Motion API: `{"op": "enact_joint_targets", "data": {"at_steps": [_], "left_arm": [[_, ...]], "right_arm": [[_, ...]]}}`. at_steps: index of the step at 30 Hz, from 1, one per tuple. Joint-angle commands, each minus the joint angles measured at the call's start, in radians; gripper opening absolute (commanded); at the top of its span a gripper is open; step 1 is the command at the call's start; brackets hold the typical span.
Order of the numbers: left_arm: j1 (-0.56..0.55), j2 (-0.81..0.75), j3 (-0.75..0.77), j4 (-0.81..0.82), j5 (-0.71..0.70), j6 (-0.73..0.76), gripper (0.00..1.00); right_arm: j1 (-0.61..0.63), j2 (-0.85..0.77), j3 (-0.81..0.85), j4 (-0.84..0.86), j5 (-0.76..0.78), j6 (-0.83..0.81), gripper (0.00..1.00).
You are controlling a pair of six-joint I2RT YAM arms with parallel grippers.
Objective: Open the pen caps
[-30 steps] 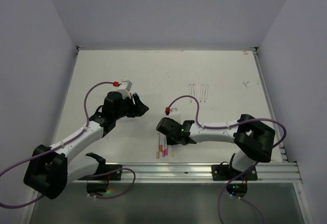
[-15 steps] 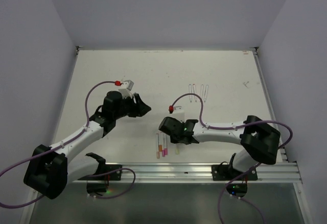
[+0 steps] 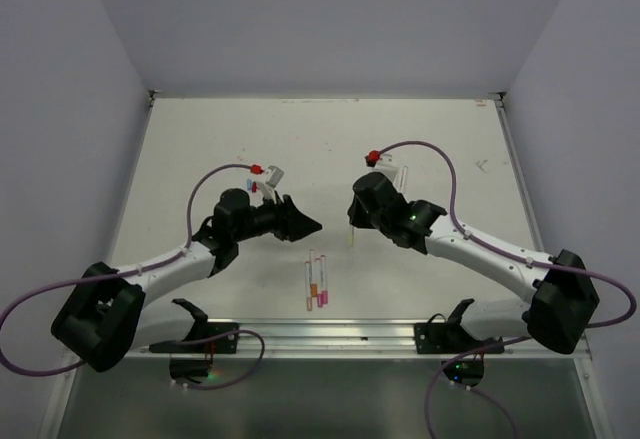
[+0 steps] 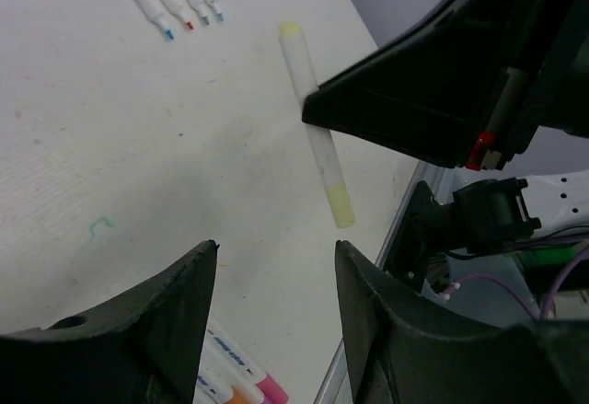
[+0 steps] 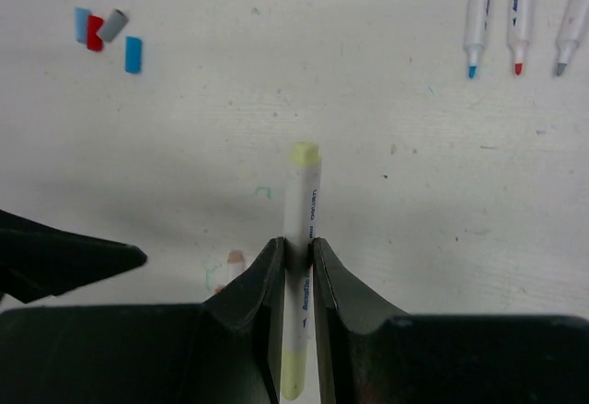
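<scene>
The right gripper [image 5: 296, 255] is closed on a yellow pen [image 5: 303, 203] and holds it toward the left gripper [image 4: 274, 255], which stands half open and empty just beside. Next, I think, the left gripper must clamp the free cap [image 5: 305, 156] and pull straight.

Yellow-ended pen [image 5: 306, 192] gripped; four loose caps [image 5: 133, 54] clustered.

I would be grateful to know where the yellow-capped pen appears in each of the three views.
Top external: the yellow-capped pen is near the centre, hanging just below the right pincer.
Left wrist: the pen runs diagonally at upper centre, crossed by the dark pincer tip.
Right wrist: the pen stands at centre, clamped in the pincer.
Shared landmark: the right pincer gripping it.
</scene>
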Motion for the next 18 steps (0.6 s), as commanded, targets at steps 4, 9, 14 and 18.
{"op": "enact_joint_targets", "data": {"at_steps": [4,9,14,18], "left_arm": [[-0.102,0.111,0.003,0.269,0.031,-0.121,0.57],[-0.128,0.16,0.012,0.329,0.025,-0.158,0.57],[-0.139,0.202,0.044,0.334,0.013,-0.16,0.57],[-0.148,0.234,0.063,0.354,0.013,-0.172,0.57]], "right_arm": [[-0.018,-0.024,0.057,0.148,-0.061,-0.001,0.0],[-0.019,-0.026,0.052,0.185,-0.067,0.008,0.0],[-0.019,-0.019,0.044,0.203,-0.07,0.014,0.0],[-0.019,-0.007,0.04,0.22,-0.078,0.025,0.0]]}}
